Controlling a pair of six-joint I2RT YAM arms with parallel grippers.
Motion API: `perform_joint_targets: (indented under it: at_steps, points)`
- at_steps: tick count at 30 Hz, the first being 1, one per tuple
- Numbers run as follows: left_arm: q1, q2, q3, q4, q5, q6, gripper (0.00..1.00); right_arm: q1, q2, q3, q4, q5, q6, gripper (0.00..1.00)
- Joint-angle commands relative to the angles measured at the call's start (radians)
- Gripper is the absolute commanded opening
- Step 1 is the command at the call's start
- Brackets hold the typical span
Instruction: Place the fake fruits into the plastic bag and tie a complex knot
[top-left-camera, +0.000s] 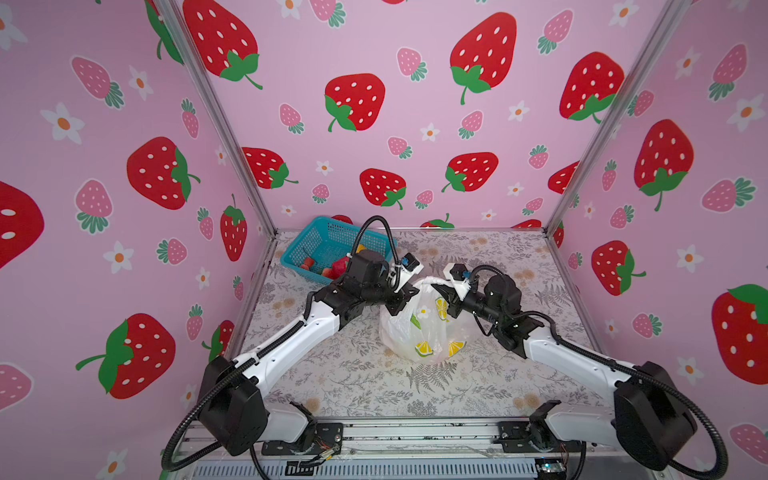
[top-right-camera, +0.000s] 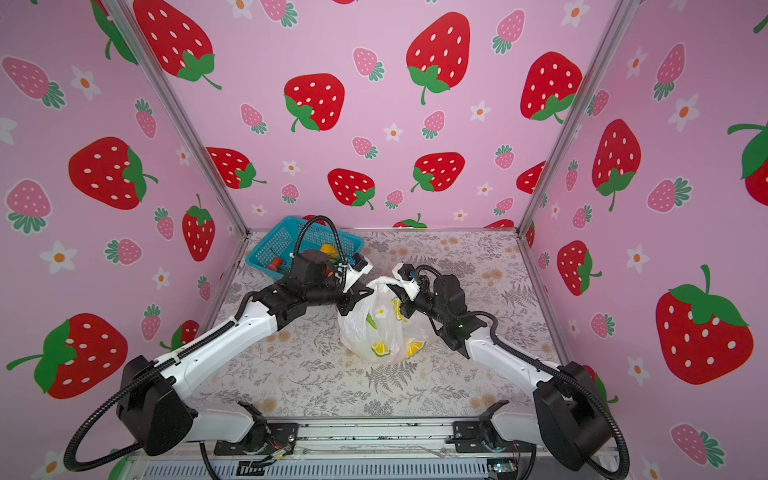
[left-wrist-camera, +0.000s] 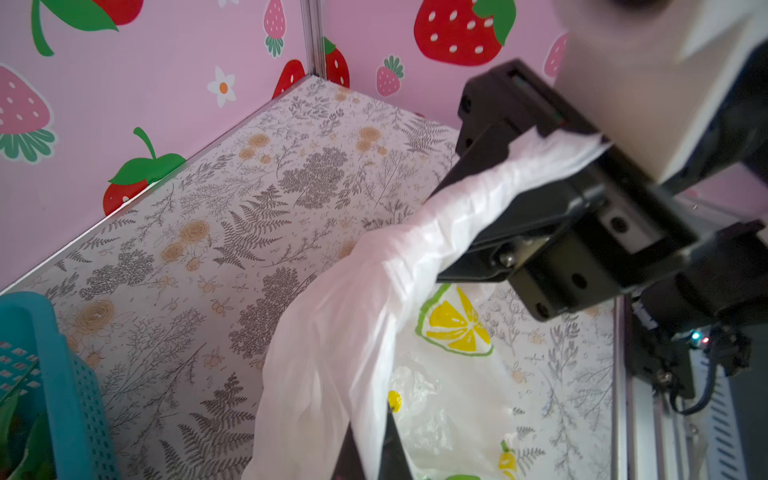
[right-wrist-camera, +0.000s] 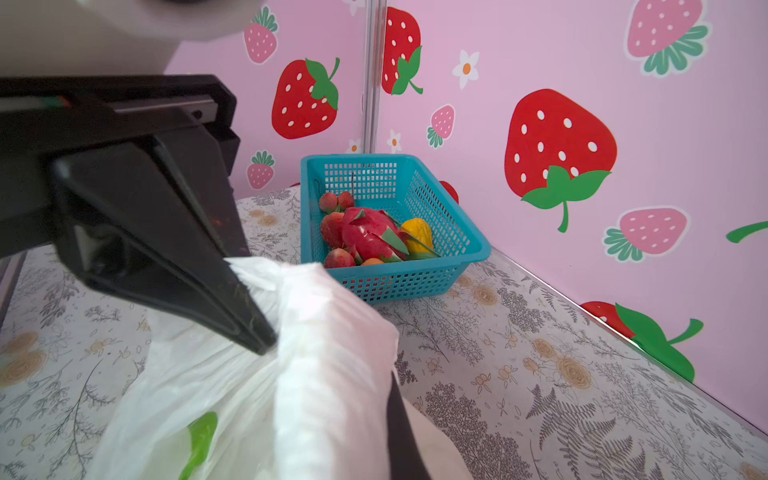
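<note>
Pinching a bunched white handle strip apiece, the left gripper (top-left-camera: 409, 296) and the right gripper (top-left-camera: 441, 291) meet above the thin, translucent white plastic bag (top-left-camera: 419, 328) printed with lemon slices, green leaves and small white flowers, which stands near the middle of the fern-patterned desk (top-left-camera: 365, 382). Both pairs of jaws are pressed together on film: the left wrist view shows the right gripper's black jaws clamped over the flattened end of one handle (left-wrist-camera: 511, 183), and the right wrist view shows the left gripper's closed tips biting into the gathered plastic (right-wrist-camera: 316, 316) at the bag's mouth. Between the two grippers the handles rise into a short arch, but no finished knot can be made out in any view; the tying looks barely begun, or at most at its first crossing.

Filling seems unfinished too. The teal mesh plastic basket (right-wrist-camera: 399, 274) at the desk's far left corner holds a pink dragon fruit (right-wrist-camera: 370, 235), several round reddish fruits, a yellow fruit (right-wrist-camera: 417, 235) and a small orange piece. Whether any fruit lies inside the bag cannot be told through the crinkled film; its lower part bulges, which may be contents or trapped air.

By this reckoning, most of the job remains.
</note>
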Motion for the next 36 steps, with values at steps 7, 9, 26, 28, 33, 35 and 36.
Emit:
perform_joint_targets:
  at_steps: [7, 9, 26, 28, 33, 35, 36]
  points:
    - [-0.056, -0.038, -0.081, 0.243, 0.028, -0.344, 0.0, 0.018, 0.02, -0.046, 0.181, 0.082, 0.17, 0.0]
    - [-0.075, -0.028, -0.096, 0.258, 0.015, -0.358, 0.0, 0.018, 0.024, -0.065, 0.22, 0.077, 0.216, 0.0]
    - [-0.174, 0.03, -0.223, 0.483, -0.101, -0.412, 0.2, 0.03, 0.052, -0.197, 0.577, 0.004, 0.57, 0.0]
    - [-0.174, 0.024, -0.239, 0.485, -0.12, -0.402, 0.25, 0.031, 0.067, -0.203, 0.614, -0.011, 0.59, 0.0]
    - [-0.172, -0.012, -0.286, 0.48, -0.124, -0.402, 0.35, 0.03, 0.086, -0.218, 0.685, -0.023, 0.609, 0.0]
    - [-0.164, -0.031, -0.305, 0.477, -0.107, -0.405, 0.41, 0.03, 0.094, -0.222, 0.718, -0.037, 0.619, 0.0]
    - [-0.157, -0.041, -0.317, 0.476, -0.096, -0.41, 0.44, 0.03, 0.097, -0.224, 0.729, -0.043, 0.622, 0.0]
